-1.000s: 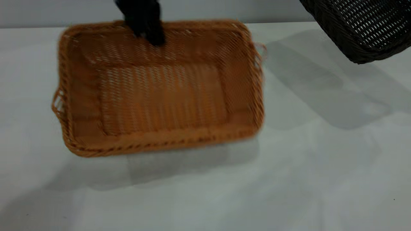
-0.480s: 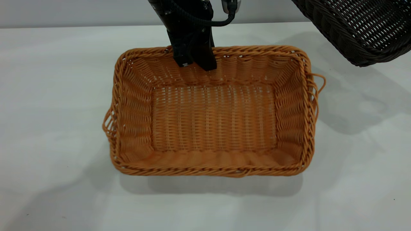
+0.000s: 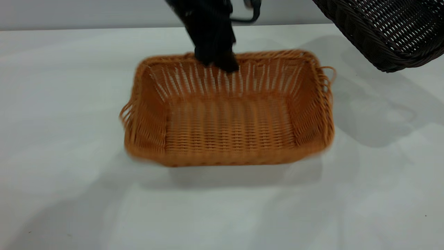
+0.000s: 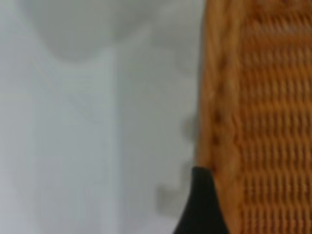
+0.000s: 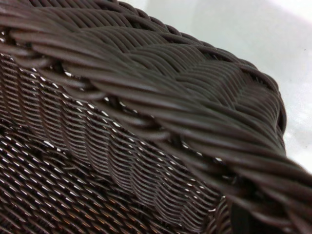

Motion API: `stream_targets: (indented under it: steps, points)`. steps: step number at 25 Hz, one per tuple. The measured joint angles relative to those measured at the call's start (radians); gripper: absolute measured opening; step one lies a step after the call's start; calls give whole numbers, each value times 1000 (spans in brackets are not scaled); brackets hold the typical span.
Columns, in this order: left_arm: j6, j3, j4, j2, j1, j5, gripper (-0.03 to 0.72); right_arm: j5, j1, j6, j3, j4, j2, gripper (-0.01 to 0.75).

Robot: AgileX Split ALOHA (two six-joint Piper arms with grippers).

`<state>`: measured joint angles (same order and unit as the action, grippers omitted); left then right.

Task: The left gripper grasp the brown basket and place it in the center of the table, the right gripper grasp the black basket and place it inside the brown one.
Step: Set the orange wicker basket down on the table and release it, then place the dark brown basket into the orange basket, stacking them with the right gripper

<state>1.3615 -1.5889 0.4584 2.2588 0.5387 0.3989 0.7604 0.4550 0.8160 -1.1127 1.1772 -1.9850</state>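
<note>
The brown basket [image 3: 229, 121] is at the middle of the table [image 3: 62, 104], blurred with motion. My left gripper [image 3: 216, 62] is opening at the middle of its far rim. In the left wrist view one black finger [image 4: 202, 209] lies against the outside of the braided rim [image 4: 217, 97]. The black basket [image 3: 388, 27] hangs tilted in the air at the top right, clear of the table. My right gripper itself is out of the exterior view. In the right wrist view the black basket's rim [image 5: 161, 92] fills the picture, with one black finger [image 5: 243, 219] against it.
The black basket's shadow [image 3: 378, 104] falls on the table to the right of the brown basket. A grey wall [image 3: 86, 14] runs behind the table's far edge.
The brown basket has moved from the left to the middle of the table with my left gripper. It now sits lower and flatter. The black basket has hardly shifted.
</note>
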Motion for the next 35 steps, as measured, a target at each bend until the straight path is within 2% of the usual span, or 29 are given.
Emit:
stream_targets:
  steps: [2, 5, 9, 14, 19, 23, 27, 30, 35]
  points:
    - [-43, 0, 1, -22, -5, -86, 533, 3, 0, 0, 0, 0, 0, 114]
    - [-123, 0, 4, -61, -28, -152, 546, 19, 0, 1, 0, 0, 0, 114]
    - [-281, 0, 6, -115, -101, -122, 549, 74, -7, 1, 0, -3, 0, 111]
    - [-504, 0, 6, -165, -256, -28, 549, 101, -63, -24, -6, -26, 0, 111]
    - [-601, 0, 4, -171, -385, 68, 549, 123, -183, -212, -107, -217, 0, 111]
    - [-616, 0, 3, -171, -446, 126, 549, 157, -319, -386, -212, -459, 0, 111]
    - [-617, 0, 3, -171, -461, 152, 549, 207, -463, -498, -285, -639, 0, 111]
    - [-618, 0, 3, -171, -461, 165, 550, 225, -548, -525, -308, -694, 0, 111]
    - [-618, 0, 3, -171, -461, 182, 550, 234, -622, -528, -316, -704, -8, 111]
